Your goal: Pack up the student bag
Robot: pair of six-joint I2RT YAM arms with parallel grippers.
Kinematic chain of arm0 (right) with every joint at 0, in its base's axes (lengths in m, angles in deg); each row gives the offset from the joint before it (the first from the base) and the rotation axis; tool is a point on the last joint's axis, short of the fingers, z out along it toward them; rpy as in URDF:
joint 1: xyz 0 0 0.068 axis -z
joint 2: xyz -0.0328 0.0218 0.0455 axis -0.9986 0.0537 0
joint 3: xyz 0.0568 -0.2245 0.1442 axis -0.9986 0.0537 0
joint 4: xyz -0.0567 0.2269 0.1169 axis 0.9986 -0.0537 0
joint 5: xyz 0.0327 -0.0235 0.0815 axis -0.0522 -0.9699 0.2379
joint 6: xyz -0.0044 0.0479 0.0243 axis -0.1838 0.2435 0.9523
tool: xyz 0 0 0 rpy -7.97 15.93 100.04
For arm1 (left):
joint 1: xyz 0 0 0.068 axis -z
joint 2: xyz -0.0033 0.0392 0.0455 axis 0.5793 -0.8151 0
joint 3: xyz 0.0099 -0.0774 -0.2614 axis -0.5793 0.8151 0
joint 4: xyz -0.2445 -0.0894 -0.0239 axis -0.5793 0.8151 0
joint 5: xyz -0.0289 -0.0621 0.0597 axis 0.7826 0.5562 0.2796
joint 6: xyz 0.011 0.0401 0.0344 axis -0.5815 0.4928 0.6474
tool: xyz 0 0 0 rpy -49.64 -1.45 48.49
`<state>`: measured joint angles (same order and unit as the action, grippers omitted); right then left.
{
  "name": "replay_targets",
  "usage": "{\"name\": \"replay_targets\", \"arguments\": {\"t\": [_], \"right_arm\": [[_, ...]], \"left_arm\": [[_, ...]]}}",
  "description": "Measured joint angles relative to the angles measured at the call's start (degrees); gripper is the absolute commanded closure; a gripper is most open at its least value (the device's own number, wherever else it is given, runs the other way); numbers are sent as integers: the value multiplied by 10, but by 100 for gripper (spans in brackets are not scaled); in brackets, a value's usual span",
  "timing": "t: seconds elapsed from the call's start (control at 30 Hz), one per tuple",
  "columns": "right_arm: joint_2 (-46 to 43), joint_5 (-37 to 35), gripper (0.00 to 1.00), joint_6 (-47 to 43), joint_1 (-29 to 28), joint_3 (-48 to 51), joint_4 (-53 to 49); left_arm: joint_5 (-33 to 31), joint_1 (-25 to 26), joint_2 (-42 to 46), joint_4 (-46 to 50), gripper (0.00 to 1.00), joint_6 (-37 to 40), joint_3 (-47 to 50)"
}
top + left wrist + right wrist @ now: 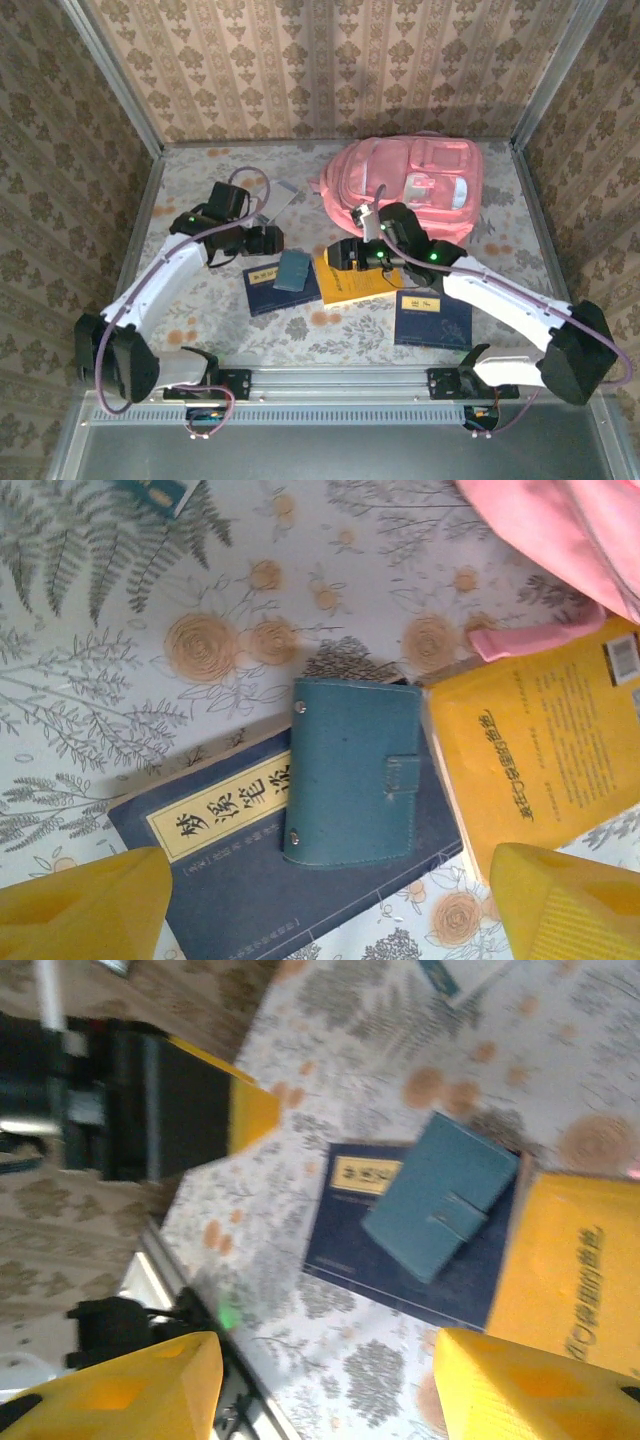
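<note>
A: Yellow fingers (pixel 90 905) on the left gripper (pixel 268 241), how do they stand?
B: Spread wide, with nothing between them. It hangs over the flowered tablecloth (pixel 350 335) at the left of the pile, just beside the teal snap wallet (pixel 293 270).
A: And the wallet?
B: It lies closed on a dark blue book (pixel 265 295) that has a pale title strip of Chinese characters, and it covers the book's far right corner. Farther back, near the left arm's wrist, there's a pale booklet or card (pixel 281 195), too small to say which.
A: Next to the right?
B: A yellow paperback (pixel 352 284), right beside the blue book. The right gripper (pixel 342 253) hovers over its left end, jaws parted and empty. The right wrist view shows bare cloth in the gap.
A: Beyond that?
B: A second dark blue book (pixel 432 318) lies apart at the near right, beside the right forearm.
A: The student bag?
B: The pink student bag (pixel 415 185) lies flat at the far right of the table, front pockets up, behind the right arm. One pink strap (pixel 530 640) rests against the paperback's far edge.
</note>
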<state>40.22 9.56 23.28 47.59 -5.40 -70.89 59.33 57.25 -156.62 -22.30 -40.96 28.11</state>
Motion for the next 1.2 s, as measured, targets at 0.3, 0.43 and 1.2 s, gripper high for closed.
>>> {"name": "replay_targets", "arguments": {"t": [0.3,0.43,1.2], "right_arm": [[188,-6,54,115,-16,-1,60],[261,9,55,169,-23,-5,112],[390,31,81,231,-32,-88,175]], "left_arm": [[105,-52,-133,-65,21,-41,30],[142,-51,-165,-108,26,-67,57],[268,-56,-219,-279,32,-177,116]]}}
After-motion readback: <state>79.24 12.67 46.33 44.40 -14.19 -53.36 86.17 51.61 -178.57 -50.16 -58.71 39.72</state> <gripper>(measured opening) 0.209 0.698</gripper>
